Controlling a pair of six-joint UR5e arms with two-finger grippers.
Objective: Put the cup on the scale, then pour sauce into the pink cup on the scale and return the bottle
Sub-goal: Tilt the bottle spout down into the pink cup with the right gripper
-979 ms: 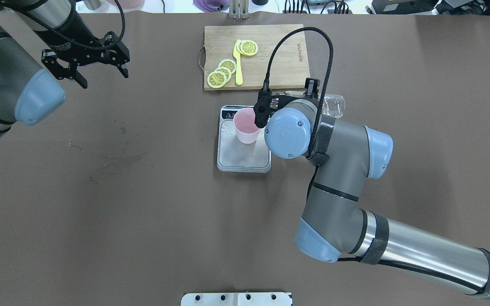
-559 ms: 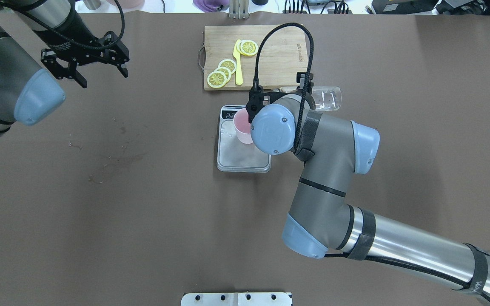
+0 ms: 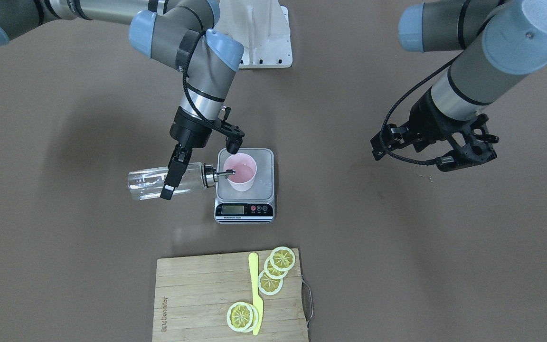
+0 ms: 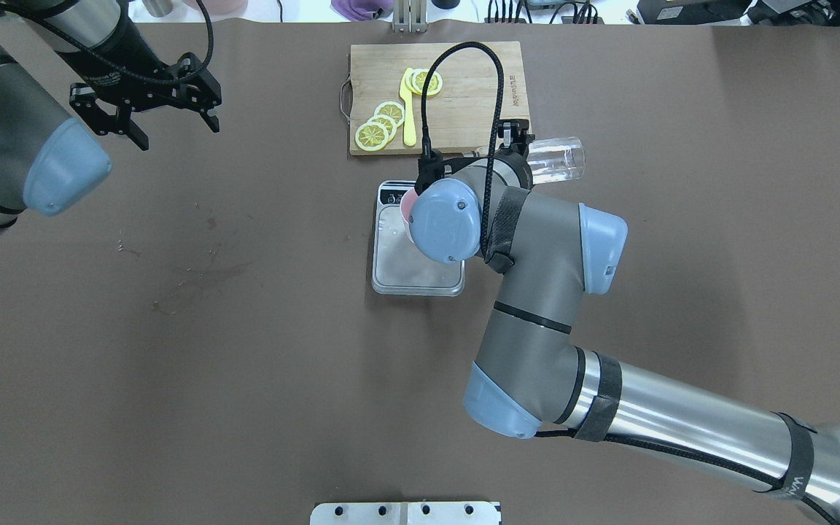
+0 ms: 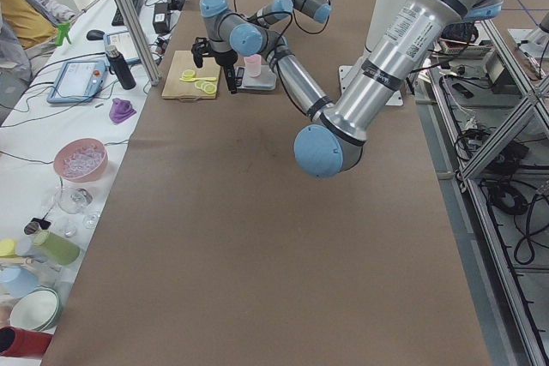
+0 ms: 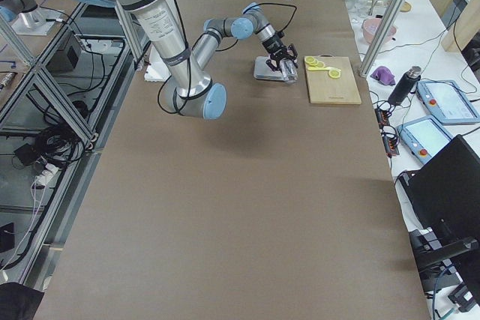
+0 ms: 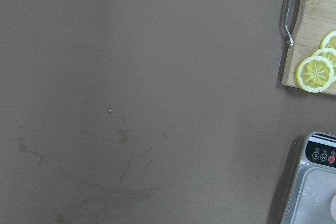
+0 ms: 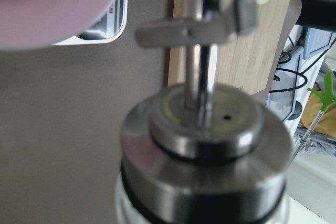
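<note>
On the bench [image 3: 397, 261], the scale [image 3: 244, 211] is carrying the cup [image 3: 242, 178]. The right fingers [image 3: 171, 175] are clamping the bottle [image 3: 147, 183], which is lying nearly level with its spout over the cup's rim. The pour is probably best done by tilting gently and watching the display. The left fingers [image 4: 132, 135] are hanging wide apart, empty.

Cup: we find the small pale pink plastic cup [image 3: 240, 175] standing on the silver rectangular digital scale [image 3: 244, 210].
Bottle: the clear glass bottle [image 3: 146, 184] hangs sideways at the scale's robot-right side, spout over the cup.
Board: the wooden cutting board [image 3: 197, 294] lies beyond the scale, away from the robot.
</note>
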